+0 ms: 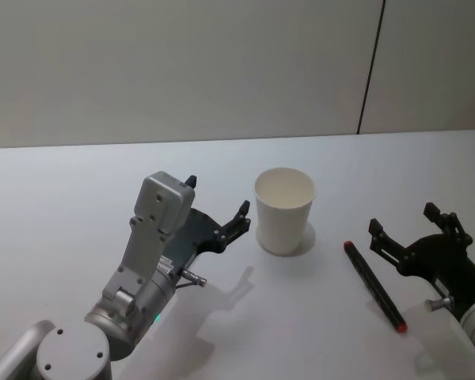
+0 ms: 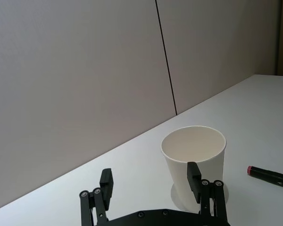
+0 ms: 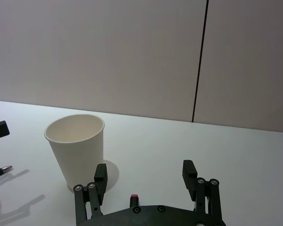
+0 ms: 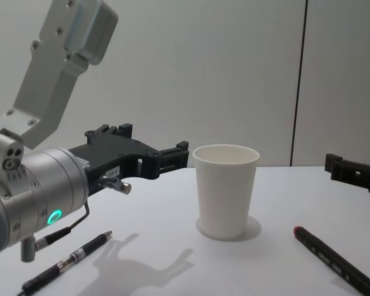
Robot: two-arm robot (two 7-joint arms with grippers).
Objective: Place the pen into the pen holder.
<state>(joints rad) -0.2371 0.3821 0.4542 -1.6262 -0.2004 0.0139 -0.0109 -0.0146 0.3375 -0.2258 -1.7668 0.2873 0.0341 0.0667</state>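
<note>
Pen [image 1: 374,285] lies flat on the worktop [image 1: 63,198] between cup [image 1: 284,210] and right end effector [image 1: 402,218], which hangs wide open and empty. Grasp not begun; next it must straddle the barrel and close. Left end effector [image 1: 218,195], open and empty, sits beside the cup.

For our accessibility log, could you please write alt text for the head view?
A white paper cup stands upright on a white table, with a red-tipped black pen lying to its right. The left gripper and right gripper flank them, fingers open.
</note>
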